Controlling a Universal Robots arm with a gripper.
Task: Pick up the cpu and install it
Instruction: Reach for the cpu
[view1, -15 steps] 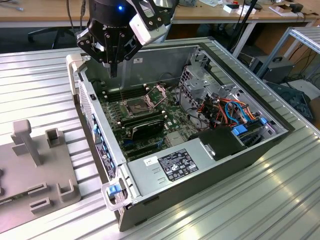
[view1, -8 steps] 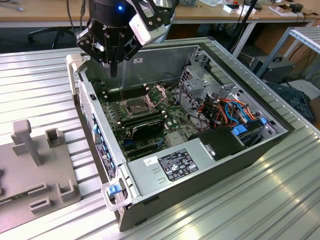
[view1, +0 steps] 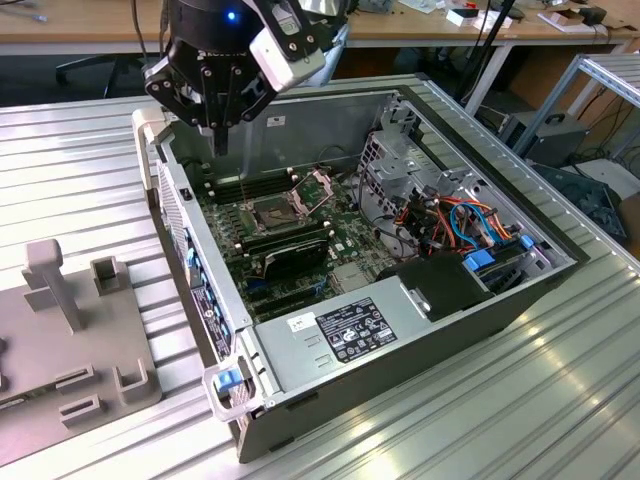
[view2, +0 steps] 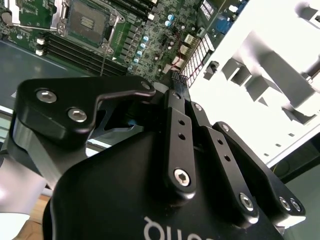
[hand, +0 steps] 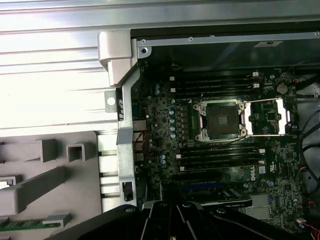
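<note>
My gripper (view1: 220, 135) hangs over the far corner of the open computer case (view1: 520, 300) at the exterior view's left, with its black fingers drawn together into a point above the motherboard (view1: 290, 235). Nothing shows between the fingers. The cpu socket (hand: 222, 119) lies open, its metal load plate (hand: 267, 116) flipped back beside it, and memory slots run on both sides of it. The socket (view2: 87, 20) lies beyond the gripper's black linkage in the second wrist view. The cpu is out of view.
A grey fixture block (view1: 70, 330) with upright posts and slots stands on the ribbed metal table (view1: 80, 170) at the exterior view's left. A green strip (hand: 20, 225) lies on it. Inside the case are a power supply (view1: 350, 335), a drive cage (view1: 400, 165) and coloured cables (view1: 460, 220).
</note>
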